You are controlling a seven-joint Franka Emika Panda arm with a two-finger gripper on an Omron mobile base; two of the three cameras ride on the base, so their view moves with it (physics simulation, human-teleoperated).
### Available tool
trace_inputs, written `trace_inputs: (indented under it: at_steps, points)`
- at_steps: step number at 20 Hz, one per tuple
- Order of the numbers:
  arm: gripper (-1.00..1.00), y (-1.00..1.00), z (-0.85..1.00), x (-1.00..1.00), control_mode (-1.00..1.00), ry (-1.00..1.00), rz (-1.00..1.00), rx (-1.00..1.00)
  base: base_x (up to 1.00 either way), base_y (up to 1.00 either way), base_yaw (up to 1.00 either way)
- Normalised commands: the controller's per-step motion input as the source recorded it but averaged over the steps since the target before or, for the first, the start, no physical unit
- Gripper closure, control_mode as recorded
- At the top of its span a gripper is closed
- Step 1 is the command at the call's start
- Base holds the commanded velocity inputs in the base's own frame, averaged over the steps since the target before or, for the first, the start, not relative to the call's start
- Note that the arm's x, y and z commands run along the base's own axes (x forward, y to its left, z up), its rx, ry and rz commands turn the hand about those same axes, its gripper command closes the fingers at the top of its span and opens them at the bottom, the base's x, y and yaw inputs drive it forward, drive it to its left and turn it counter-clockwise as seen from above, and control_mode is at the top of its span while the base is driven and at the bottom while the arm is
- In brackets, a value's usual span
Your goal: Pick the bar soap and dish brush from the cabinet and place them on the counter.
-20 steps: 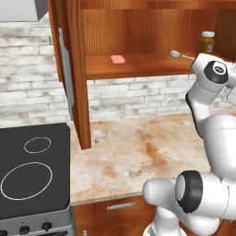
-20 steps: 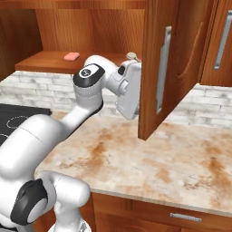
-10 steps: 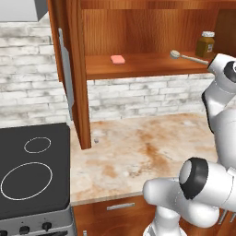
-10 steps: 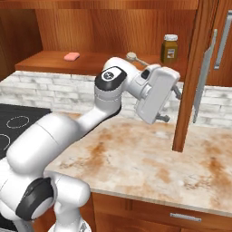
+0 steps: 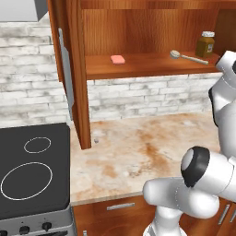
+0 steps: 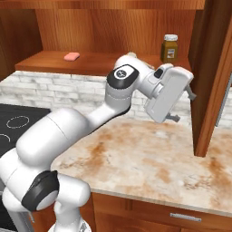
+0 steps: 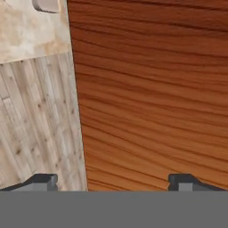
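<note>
Bar soap [image 5: 118, 59]: pink, flat on cabinet [image 5: 152, 27] shelf, left end. Dish brush [image 5: 187, 57]: same shelf, right of soap, beside amber jar [image 5: 205, 44]. Gripper [image 6: 181, 106]: jaws spread, grasping nothing, facing open cabinet door, above counter [image 6: 149, 167].

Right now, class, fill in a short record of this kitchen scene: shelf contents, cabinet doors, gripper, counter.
shelf contents: small flat pink bar soap at left; silver-headed dish brush and amber jar with white lid at right
cabinet doors: both reddish-brown wooden doors swung open
gripper: two-finger gripper open, empty, facing the right door
counter: beige-tan stone-look counter, neither item on it yet
</note>
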Motion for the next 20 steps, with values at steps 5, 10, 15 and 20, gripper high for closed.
trace_inputs:
  at_steps: [5, 10, 15, 20]
  points:
    - [-1.0, 0.18, -0.01, 0.04, -1.0, -0.01, -0.01, 0.0, 0.0, 0.0, 0.0]
    - [-1.0, 0.48, 0.01, -0.03, -1.0, -0.12, 0.0, 0.02, 0.0, 0.0, 0.0]
    - [-1.0, 0.5, 0.01, -0.19, -1.0, -0.15, 0.0, 0.06, 0.0, 0.0, 0.0]
    - [-1.0, 0.5, 0.0, -0.14, -1.0, -0.1, 0.03, 0.06, 0.0, 0.0, 0.0]
